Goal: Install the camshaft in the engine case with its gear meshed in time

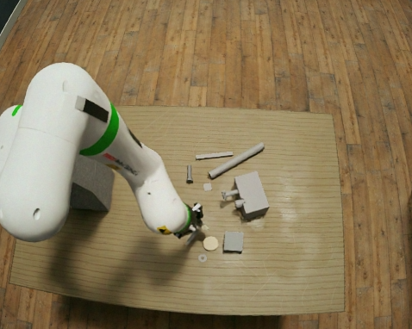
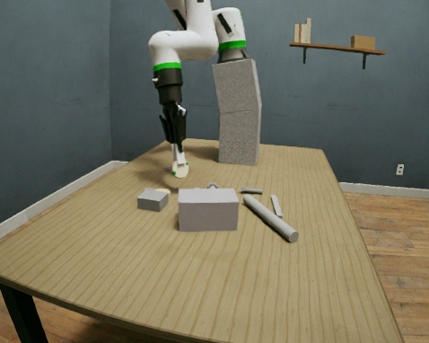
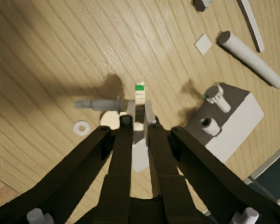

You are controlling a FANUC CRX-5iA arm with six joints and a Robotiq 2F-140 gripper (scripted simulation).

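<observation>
My gripper (image 1: 196,224) is shut on the camshaft (image 2: 180,164) and holds it level, a little above the table. Its pale gear with a green mark (image 3: 139,91) sits on edge between the fingertips, and the shaft sticks out to the side. The engine case (image 1: 251,194) is a grey box standing upright on the table, to the right of the gripper and apart from it. Two short pegs (image 1: 232,196) stick out of the case's side that faces the gripper. The case also shows in the exterior view (image 2: 208,208) and in the wrist view (image 3: 231,122). I cannot make out the gear teeth or the bearing hole.
A beige disc (image 1: 210,243), a grey block (image 1: 234,241) and a small washer (image 1: 202,257) lie just in front of the gripper. A long cylinder (image 1: 236,160), a flat bar (image 1: 214,155), a bolt (image 1: 190,173) and a small square (image 1: 207,187) lie behind. The arm's grey pedestal (image 2: 238,111) stands at the back.
</observation>
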